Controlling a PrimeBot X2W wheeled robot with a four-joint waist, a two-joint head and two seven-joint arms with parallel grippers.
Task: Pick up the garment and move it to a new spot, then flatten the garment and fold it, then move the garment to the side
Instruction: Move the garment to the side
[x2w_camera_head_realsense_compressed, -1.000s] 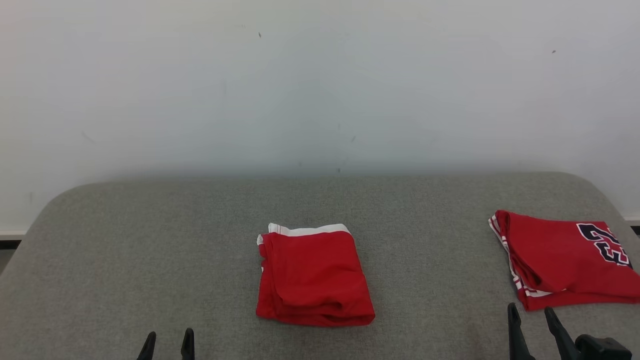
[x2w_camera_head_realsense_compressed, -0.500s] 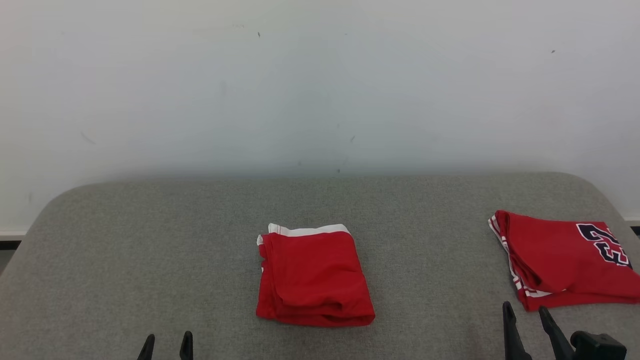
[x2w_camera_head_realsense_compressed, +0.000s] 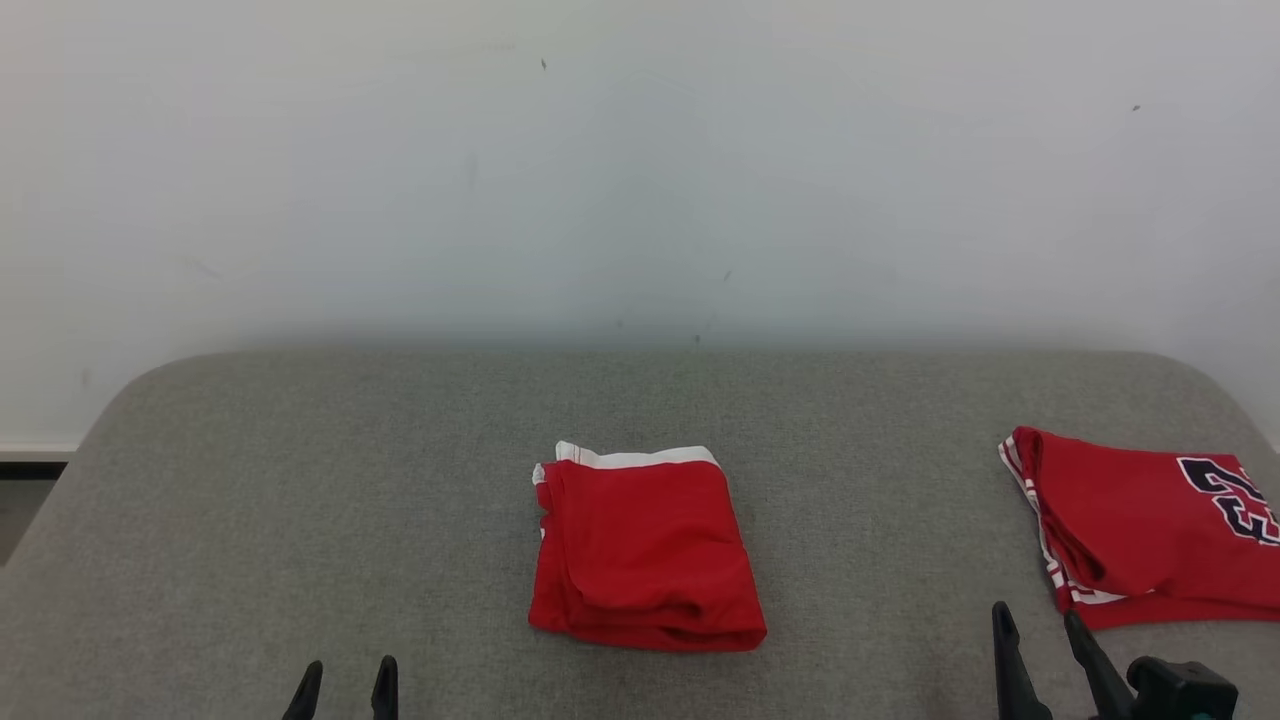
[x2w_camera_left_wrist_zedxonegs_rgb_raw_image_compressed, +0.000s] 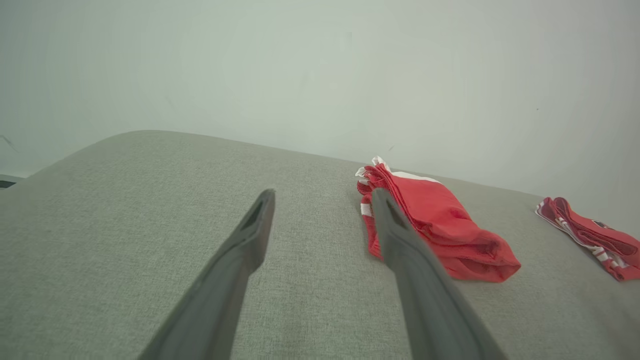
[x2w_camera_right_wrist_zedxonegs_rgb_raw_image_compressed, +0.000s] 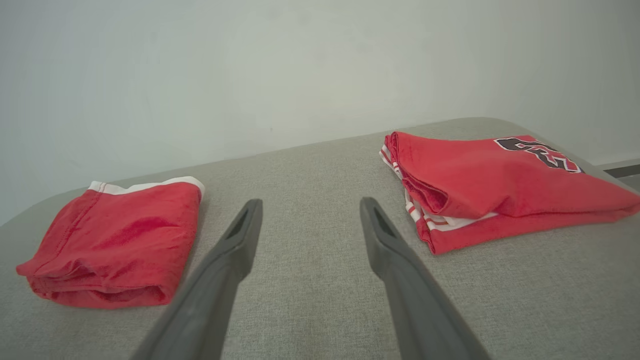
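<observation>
Garment (x2w_camera_head_realsense_compressed: 645, 550) folded, ahead-right of spread left pincer (x2w_camera_head_realsense_compressed: 350, 664)

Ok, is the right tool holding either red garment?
No, in the right wrist view the right tool stands open and empty between the plain garment and the numbered garment.

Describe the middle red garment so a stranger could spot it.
On the grey padded surface by the white wall lie two folded red garments. The middle garment is plain, with a white band along its far edge; the right garment shows dark numerals.
</observation>
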